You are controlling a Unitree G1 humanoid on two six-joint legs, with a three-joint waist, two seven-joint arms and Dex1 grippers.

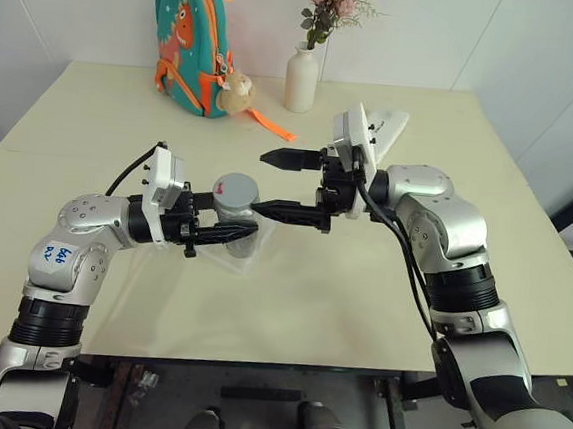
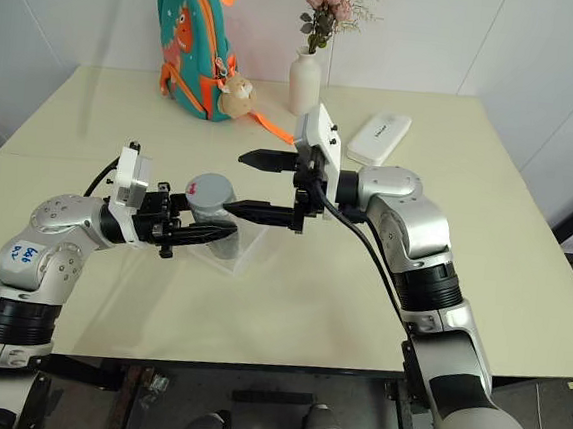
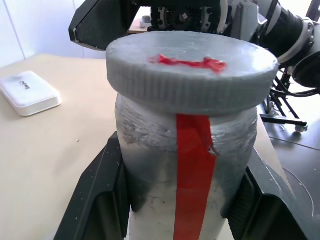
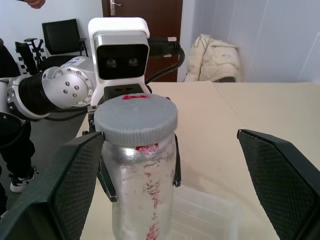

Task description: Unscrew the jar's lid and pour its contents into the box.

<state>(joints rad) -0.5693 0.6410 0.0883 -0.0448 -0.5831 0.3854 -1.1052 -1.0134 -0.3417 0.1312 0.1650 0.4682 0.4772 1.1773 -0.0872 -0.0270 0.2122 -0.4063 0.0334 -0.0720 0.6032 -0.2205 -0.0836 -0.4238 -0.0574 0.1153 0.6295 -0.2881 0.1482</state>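
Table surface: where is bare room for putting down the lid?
Bare: the cream table nearest the robot, and the side right of the white oblong case. Crowded: the centre, around the grey-lidded clear jar and clear plastic box; back by the teal backpack, white vase.

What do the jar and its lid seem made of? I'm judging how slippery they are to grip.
The jar: apparently clear plastic or glass, glossy, see-through wall with scuffs. The lid: probably matte grey plastic, with fine ridges around its edge.

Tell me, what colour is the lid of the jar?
Grey, with a red mark on top; the lid shows best in the left wrist view.
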